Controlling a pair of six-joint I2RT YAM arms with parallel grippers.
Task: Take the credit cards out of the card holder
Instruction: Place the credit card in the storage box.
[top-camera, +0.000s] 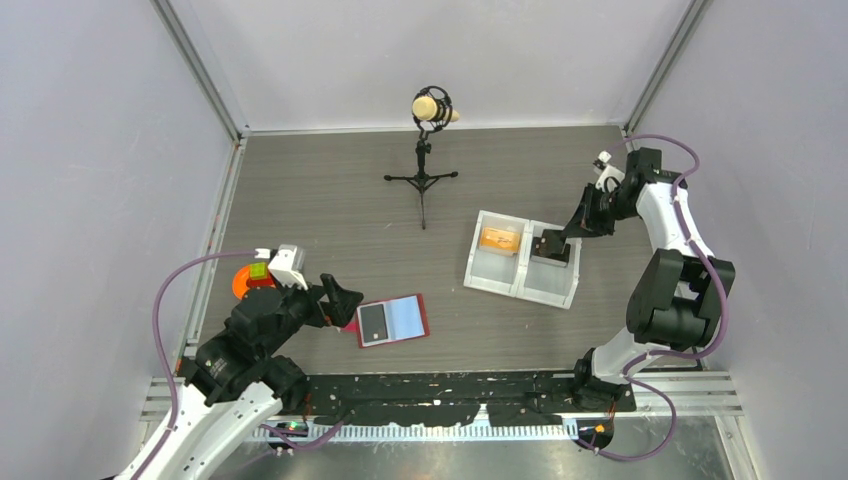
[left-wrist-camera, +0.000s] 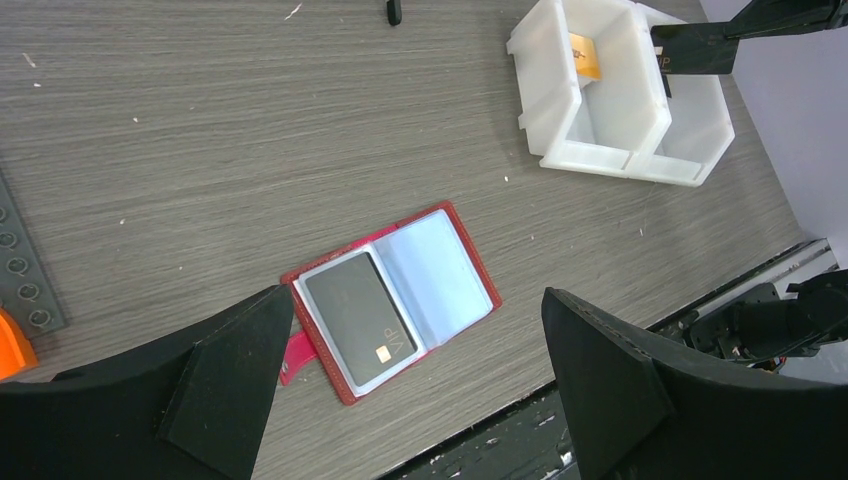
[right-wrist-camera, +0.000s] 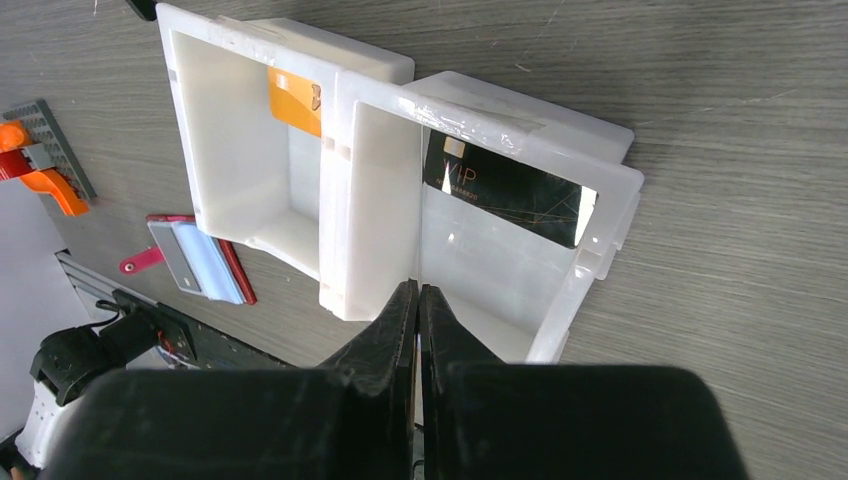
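Orange card (right-wrist-camera: 295, 100) and black card (right-wrist-camera: 500, 190) are out, ahead of your shut right end effector (right-wrist-camera: 418, 300); grey card (left-wrist-camera: 360, 315) remains in holder (left-wrist-camera: 445, 275) under your wide left end effector (left-wrist-camera: 418, 330).

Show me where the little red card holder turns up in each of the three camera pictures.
Top external: the card holder lies open, lower centre-left.
Left wrist: card holder at centre, open, one dark card inside.
Right wrist: card holder small, at the left edge.
Shared landmark: the white tray, right of centre from above, top right in left wrist, filling the middle in right wrist.
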